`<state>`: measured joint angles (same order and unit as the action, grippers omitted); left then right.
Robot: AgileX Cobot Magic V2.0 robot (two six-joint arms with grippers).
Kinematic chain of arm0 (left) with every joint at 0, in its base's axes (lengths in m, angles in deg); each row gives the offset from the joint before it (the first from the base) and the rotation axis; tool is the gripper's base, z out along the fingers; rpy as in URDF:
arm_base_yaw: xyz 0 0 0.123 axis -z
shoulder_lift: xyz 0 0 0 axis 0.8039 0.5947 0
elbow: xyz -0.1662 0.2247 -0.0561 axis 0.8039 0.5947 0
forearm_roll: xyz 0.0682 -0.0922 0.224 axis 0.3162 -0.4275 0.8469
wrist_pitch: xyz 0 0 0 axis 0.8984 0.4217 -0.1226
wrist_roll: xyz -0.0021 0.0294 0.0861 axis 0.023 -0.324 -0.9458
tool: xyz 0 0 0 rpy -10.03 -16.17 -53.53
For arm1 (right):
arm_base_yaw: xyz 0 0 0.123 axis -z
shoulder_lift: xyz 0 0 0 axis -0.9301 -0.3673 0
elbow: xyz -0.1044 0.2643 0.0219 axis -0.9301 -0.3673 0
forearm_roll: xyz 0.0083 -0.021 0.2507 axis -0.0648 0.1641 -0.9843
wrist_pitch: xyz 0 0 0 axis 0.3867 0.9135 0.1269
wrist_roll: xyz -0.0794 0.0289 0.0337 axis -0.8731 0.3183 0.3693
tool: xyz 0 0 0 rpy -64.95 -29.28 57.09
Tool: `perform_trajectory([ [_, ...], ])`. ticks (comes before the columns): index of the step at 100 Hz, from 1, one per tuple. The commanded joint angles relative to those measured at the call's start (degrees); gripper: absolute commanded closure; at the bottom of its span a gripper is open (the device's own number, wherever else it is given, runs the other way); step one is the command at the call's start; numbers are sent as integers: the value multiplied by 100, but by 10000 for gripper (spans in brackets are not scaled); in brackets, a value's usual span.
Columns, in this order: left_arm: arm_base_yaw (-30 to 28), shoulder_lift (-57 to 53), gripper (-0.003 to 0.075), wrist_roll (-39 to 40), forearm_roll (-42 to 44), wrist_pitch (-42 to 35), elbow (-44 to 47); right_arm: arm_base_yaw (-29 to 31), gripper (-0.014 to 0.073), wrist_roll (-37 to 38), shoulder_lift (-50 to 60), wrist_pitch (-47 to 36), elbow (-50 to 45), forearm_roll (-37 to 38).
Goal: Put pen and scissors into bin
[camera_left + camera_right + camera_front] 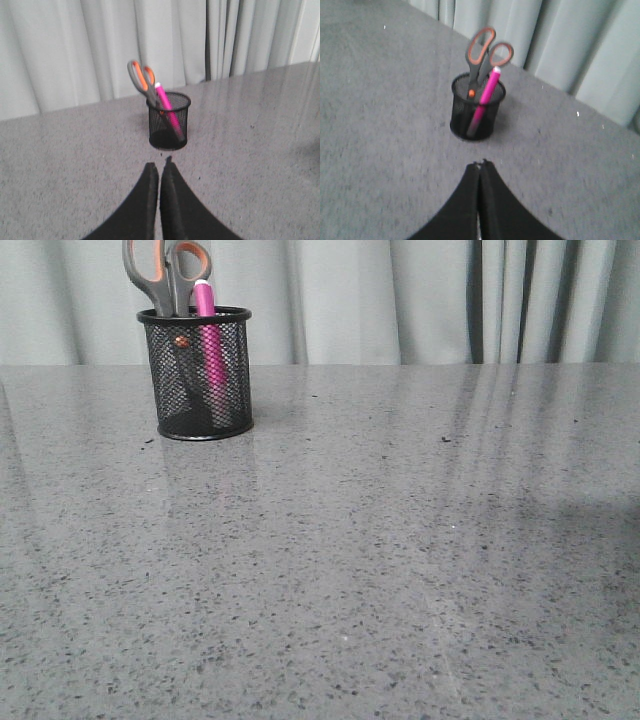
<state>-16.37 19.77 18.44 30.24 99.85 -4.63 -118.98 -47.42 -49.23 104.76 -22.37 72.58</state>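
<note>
The black mesh bin (197, 375) stands at the far left of the table. The scissors (165, 272) stand in it, blades down, grey-and-orange handles sticking out above the rim. The pink pen (208, 330) stands in the bin beside them. In the left wrist view the bin (169, 121), scissors (140, 77) and pen (165, 100) lie ahead of my left gripper (160, 164), which is shut and empty. In the right wrist view the bin (477, 107), scissors (482, 47) and pen (487, 90) lie ahead of my right gripper (480, 163), also shut and empty. Neither gripper shows in the front view.
A grey speckled table (400, 540) fills the front view. Pale grey curtains (420, 300) hang behind its far edge.
</note>
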Motion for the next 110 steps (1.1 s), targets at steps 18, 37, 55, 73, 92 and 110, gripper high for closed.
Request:
perform_trajectory([
  [18, 24, -31, 739, 84, 65, -192, 299, -36, 662, -74, 3008, 786, -1568, -58],
  [37, 24, -31, 739, 84, -270, -181, 306, -41, 662, -116, 4042, 1124, -1838, 42],
  [55, 24, -31, 739, 84, -283, -181, 306, -41, 662, -116, 4364, 872, -1952, 20],
  [73, 24, -31, 739, 84, -283, -181, 306, -41, 662, -116, 4364, 872, -1952, 20],
  [92, 24, -31, 739, 84, -283, -181, 306, -41, 662, -116, 4364, 872, -1952, 20],
  [110, 59, -31, 739, -110, 166, -248, 448, -41, 662, -116, 4364, 872, -1952, 20],
])
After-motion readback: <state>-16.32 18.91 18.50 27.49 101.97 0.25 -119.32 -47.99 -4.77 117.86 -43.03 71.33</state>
